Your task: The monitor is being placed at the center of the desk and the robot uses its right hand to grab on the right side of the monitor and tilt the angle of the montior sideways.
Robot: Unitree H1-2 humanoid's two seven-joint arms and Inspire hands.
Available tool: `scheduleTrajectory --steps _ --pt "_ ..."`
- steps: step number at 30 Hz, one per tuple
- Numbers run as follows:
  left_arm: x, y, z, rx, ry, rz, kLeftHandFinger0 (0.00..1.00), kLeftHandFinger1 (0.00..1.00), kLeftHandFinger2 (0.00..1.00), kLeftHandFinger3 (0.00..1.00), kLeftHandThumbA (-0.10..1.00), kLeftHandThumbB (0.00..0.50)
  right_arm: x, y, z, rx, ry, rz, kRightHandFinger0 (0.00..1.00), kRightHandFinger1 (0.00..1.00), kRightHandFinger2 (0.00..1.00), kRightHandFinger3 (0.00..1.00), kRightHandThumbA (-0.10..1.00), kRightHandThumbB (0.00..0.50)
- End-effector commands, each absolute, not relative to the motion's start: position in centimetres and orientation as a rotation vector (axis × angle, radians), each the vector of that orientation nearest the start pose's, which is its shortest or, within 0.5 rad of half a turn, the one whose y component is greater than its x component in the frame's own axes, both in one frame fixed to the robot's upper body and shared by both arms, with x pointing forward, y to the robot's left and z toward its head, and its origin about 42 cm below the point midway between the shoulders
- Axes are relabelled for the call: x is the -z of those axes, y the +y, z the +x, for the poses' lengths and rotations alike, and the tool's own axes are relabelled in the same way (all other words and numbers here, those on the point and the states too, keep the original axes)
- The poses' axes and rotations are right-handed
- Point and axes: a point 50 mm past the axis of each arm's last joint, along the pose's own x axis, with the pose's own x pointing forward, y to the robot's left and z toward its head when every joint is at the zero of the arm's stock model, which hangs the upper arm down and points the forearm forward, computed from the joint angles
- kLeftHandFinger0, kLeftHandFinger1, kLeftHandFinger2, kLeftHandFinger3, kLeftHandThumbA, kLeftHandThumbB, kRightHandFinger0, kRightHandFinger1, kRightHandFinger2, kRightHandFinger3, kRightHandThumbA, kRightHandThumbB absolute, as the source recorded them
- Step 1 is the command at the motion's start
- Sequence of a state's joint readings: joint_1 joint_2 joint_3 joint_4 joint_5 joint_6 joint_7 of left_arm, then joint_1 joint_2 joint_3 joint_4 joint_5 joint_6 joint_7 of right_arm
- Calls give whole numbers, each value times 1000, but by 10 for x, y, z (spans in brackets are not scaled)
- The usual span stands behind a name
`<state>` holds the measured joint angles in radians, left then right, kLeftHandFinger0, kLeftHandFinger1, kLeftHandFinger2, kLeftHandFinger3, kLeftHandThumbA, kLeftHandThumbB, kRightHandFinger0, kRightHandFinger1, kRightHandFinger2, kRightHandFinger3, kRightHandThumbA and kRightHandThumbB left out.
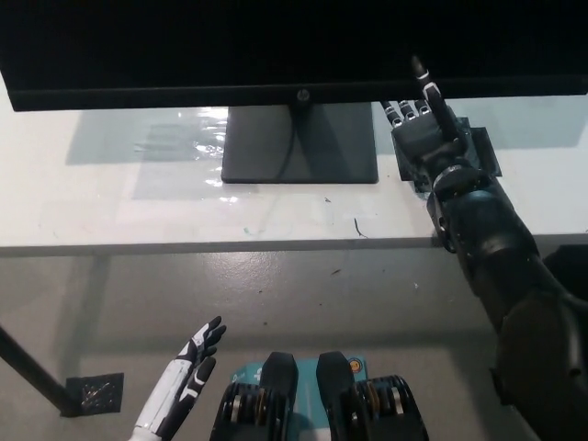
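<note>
The black monitor (276,46) fills the top of the head view, its lower bezel running level across the picture above its flat dark base (299,147) on the white desk (110,202). My black right hand (424,138) reaches up at the bezel just right of the base. Its thumb lies in front of the bezel and the other fingertips are hidden behind the lower edge. The fingers look straight, not clamped. My white left hand (188,372) rests open low at the left, below the desk's front edge.
A dark square patch (482,152) lies on the desk under and to the right of my right hand. Shiny film (175,138) covers the desk left of the base. On the floor are a black marker square (95,393) and a desk leg (28,367).
</note>
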<state>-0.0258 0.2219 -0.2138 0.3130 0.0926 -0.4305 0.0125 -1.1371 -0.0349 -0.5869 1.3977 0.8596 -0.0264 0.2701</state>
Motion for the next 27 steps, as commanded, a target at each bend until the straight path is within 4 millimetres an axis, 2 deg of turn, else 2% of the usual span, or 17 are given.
scheduleTrajectory --steps 1,5,8,9,10,11,15,16,19,20,21,22,23,25,26,27 --pt "-58 238 282 251 -208 283 1000 1000 1000 1000 1000 371 -276 -137 577 -223 -58 1212 1000 1000 1000 1000 1000 334" --pt "-60 240 284 251 -213 289 1000 1000 1000 1000 1000 365 -265 -135 563 -293 -116 1162 1000 1000 1000 1000 1000 342" --pt "-59 239 283 250 -211 299 1000 1000 1000 1000 1000 359 -243 -142 531 -347 -143 1138 1000 1000 1000 1000 1000 342" --pt "-58 239 283 253 -210 314 1000 1000 1000 1000 1000 354 -234 -146 514 -360 -144 1119 1000 1000 1000 1000 1000 349" --pt "-58 240 283 252 -209 311 1000 1000 1000 1000 1000 353 -232 -146 508 -368 -146 1110 1000 1000 1000 1000 1000 354" --pt "-58 240 284 249 -209 307 1000 1000 1000 1000 1000 347 -225 -150 491 -398 -161 1073 1000 1000 1000 1000 1000 359" --pt "-58 240 284 248 -209 307 1000 1000 1000 1000 1000 347 -225 -150 487 -401 -158 1068 1000 1000 1000 1000 1000 358" --pt "-58 240 283 247 -207 299 1000 1000 1000 1000 1000 350 -200 -161 429 -443 -181 1011 1000 1000 1000 1000 1000 362" --pt "-58 240 284 248 -208 299 1000 1000 1000 1000 1000 354 -196 -164 416 -458 -182 994 1000 1000 1000 1000 1000 371" --pt "-58 240 284 249 -207 301 1000 1000 1000 1000 1000 353 -189 -168 401 -462 -189 961 1000 1000 1000 1000 1000 386" --pt "-57 240 284 250 -205 304 1000 1000 1000 1000 1000 351 -181 -174 376 -470 -198 914 1000 1000 1000 1000 1000 384" --pt "-57 240 284 250 -205 304 1000 1000 1000 1000 1000 350 -181 -174 376 -470 -196 913 1000 1000 1000 1000 1000 385" --pt "-57 240 284 251 -203 302 1000 1000 1000 1000 1000 349 -175 -177 362 -472 -200 869 1000 1000 1000 1000 1000 390" --pt "-56 239 284 252 -202 300 1000 1000 1000 1000 1000 348 -169 -179 349 -478 -202 840 1000 1000 1000 1000 1000 382" --pt "-56 238 284 253 -201 297 1000 1000 1000 1000 1000 346 -163 -182 333 -493 -216 805 1000 1000 1000 1000 1000 379" --pt "-56 238 284 253 -201 297 1000 1000 1000 1000 1000 346 -163 -182 331 -494 -216 802 1000 1000 1000 1000 1000 379"
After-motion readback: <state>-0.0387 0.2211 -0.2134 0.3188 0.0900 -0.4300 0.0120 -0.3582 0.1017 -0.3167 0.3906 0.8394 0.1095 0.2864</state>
